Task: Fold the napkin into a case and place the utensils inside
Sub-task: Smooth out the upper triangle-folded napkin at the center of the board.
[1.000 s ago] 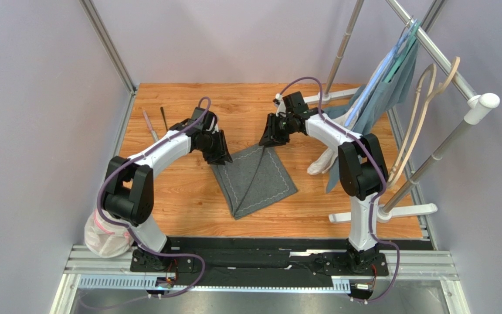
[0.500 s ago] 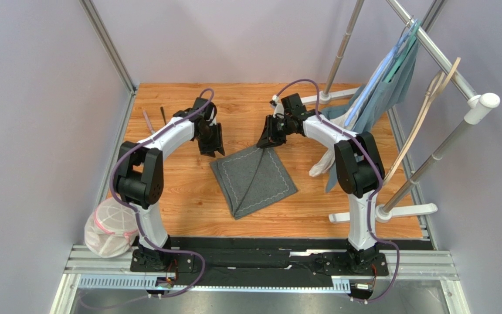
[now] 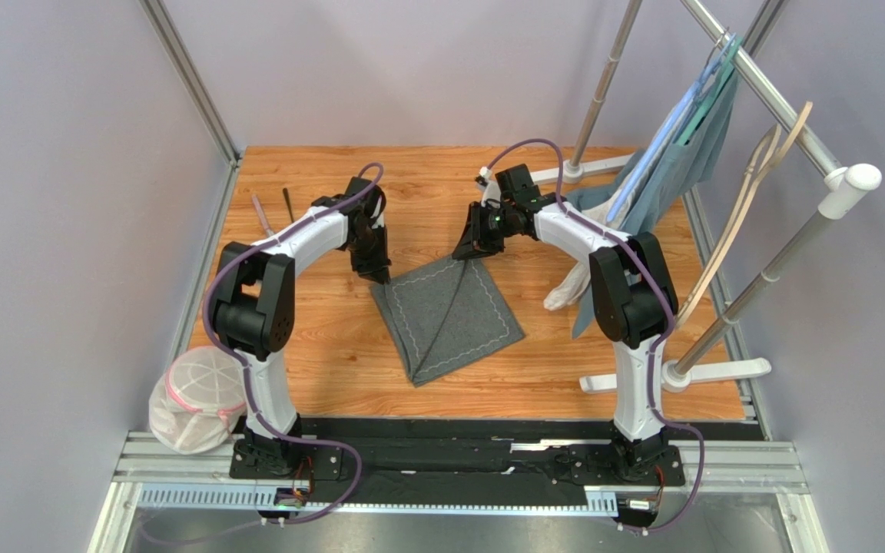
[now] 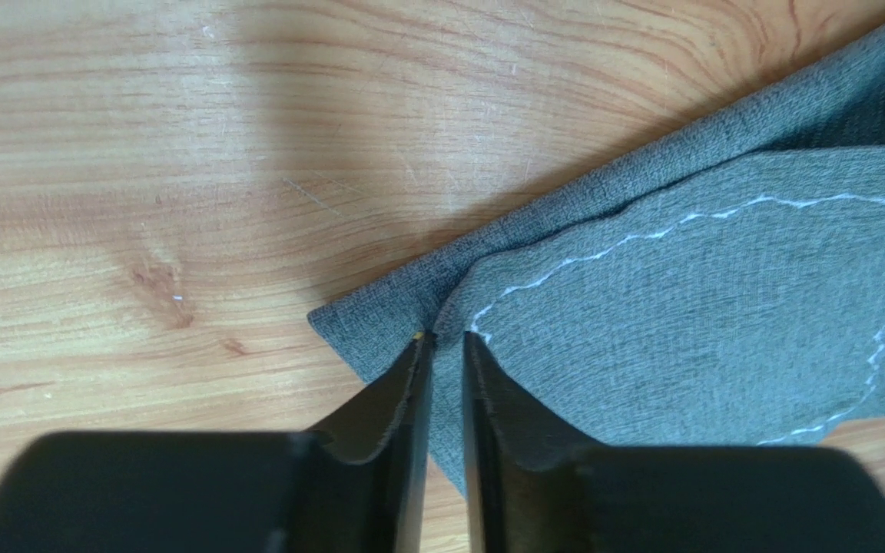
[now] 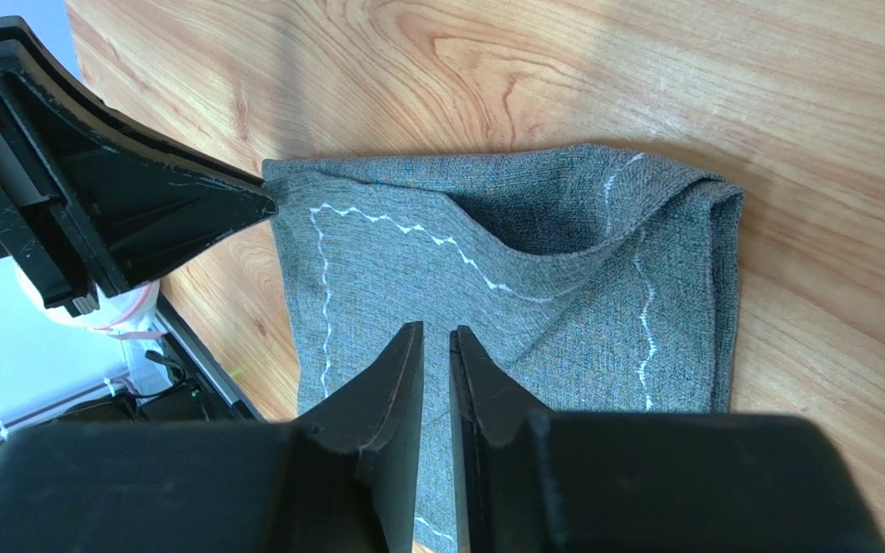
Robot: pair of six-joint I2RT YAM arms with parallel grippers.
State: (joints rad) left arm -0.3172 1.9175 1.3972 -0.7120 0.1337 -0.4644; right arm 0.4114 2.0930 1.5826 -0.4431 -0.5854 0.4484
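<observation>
Dark grey napkin [image 3: 450, 317] lies folded on the wooden table [image 3: 320, 351], between the two grippers. The left gripper [image 3: 376, 272] is at its left corner and the right gripper [image 3: 468, 249] at its far corner. Knife [image 3: 264, 219] and spoon [image 3: 289, 207] lie side by side, to the left of and beyond the left gripper, apart from the cloth.

Views compared: the top view gives the layout but not the jaws. In the left wrist view the fingers [image 4: 389, 398] are nearly together with a thin slit, tips at the corner where a stitched upper layer overlaps a lower one. In the right wrist view the fingers [image 5: 395, 380] are also nearly together, over the cloth. Just ahead of them a loose top layer bows into a pocket, and the left gripper's tip touches the corner ahead-left.

Unclear: whether either pair pinches cloth, since the fingertips cover the contact. Utensils are small and appear in the top view only.

Change: half a second ago the left gripper stood off the corner, beyond it; now it is at the corner. Napkin is unchanged; the right gripper is in the same place, but its jaws have narrowed.
</observation>
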